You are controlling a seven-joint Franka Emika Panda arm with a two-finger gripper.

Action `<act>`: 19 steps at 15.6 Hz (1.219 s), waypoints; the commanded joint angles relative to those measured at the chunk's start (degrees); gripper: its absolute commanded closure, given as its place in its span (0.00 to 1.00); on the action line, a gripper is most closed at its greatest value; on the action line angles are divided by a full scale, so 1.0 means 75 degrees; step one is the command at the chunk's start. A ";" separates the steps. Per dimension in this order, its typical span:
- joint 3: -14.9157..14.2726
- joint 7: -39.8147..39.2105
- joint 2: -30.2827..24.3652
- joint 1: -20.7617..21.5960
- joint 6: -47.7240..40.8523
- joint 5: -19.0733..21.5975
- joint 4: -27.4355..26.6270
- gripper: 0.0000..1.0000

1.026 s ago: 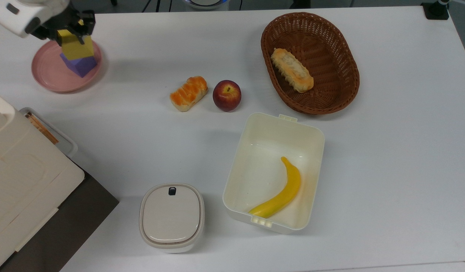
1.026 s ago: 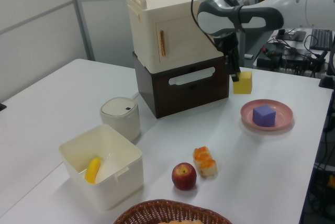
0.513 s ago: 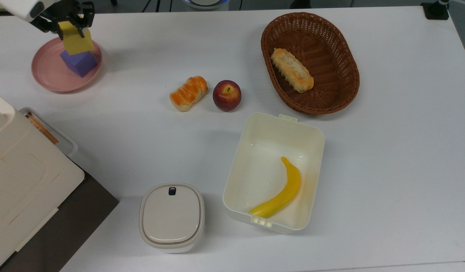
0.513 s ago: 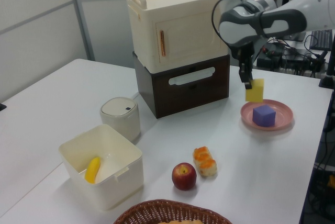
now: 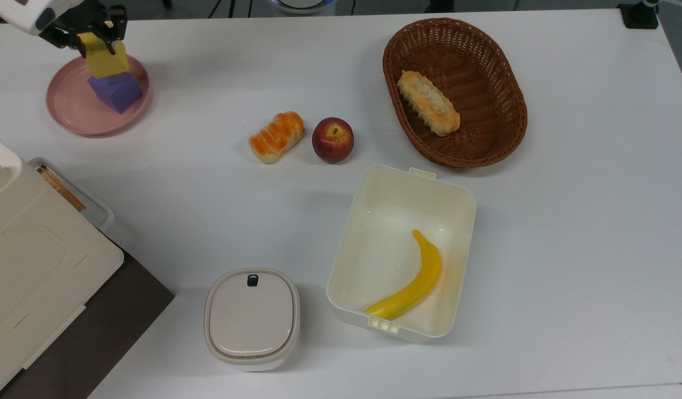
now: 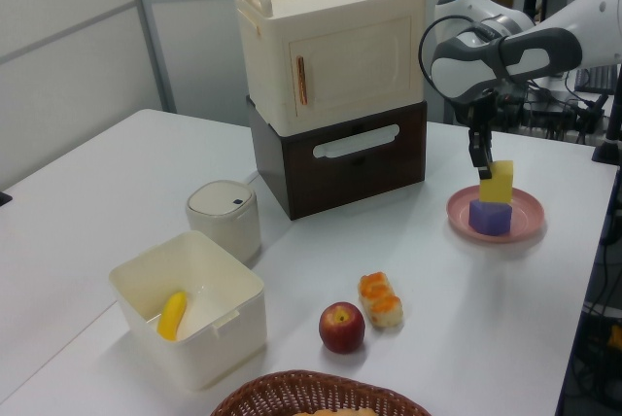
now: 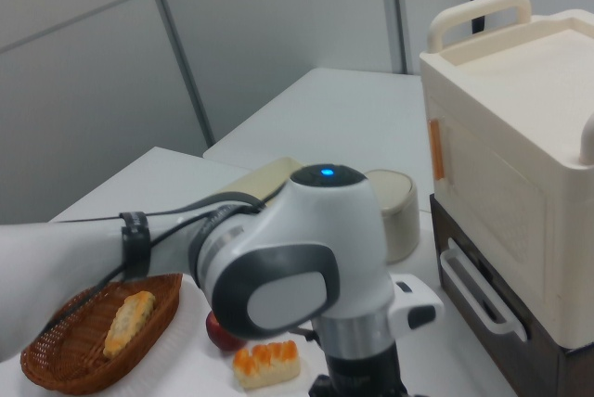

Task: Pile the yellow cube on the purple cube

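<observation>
Gripper (image 5: 100, 34), upper left of top view, clamps yellow cube (image 5: 105, 59) over purple cube (image 5: 116, 92) on pink plate (image 5: 69, 111); square faces, seat flush, then release

You are bringing the hand (image 6: 483, 162) across from beside the dark cabinet toward the pink plate (image 6: 526, 223), and lowering it as it goes. A second ago in the left view the yellow cube (image 6: 499, 184) was hanging well to the left view's left of the plate and high up; half a second ago it was hovering at the plate's near edge, tilted. Now it is sitting directly above the purple cube (image 6: 490, 217), its underside at or just touching that cube's top. In the top view the yellow cube (image 5: 104, 57) is now overlapping the purple cube (image 5: 115, 92).
</observation>
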 commanded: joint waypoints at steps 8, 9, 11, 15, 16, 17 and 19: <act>-0.0042 -0.0051 0.0446 -0.0067 0.0447 -0.0042 0.0169 0.17; -0.0042 -0.0051 0.0447 -0.0067 0.0424 -0.0042 0.0228 0.00; -0.0030 -0.0027 0.0423 -0.0055 0.0342 -0.0030 0.0275 0.00; 0.0052 0.0171 0.0400 0.0178 -0.0839 0.0087 0.1398 0.00; 0.0063 0.0230 0.0400 0.0342 -0.1086 0.0099 0.1644 0.00; 0.0052 0.0289 0.0388 0.0645 -0.1448 0.0087 0.1937 0.00; 0.0063 0.0626 0.0353 0.0975 -0.1988 0.0099 0.2370 0.00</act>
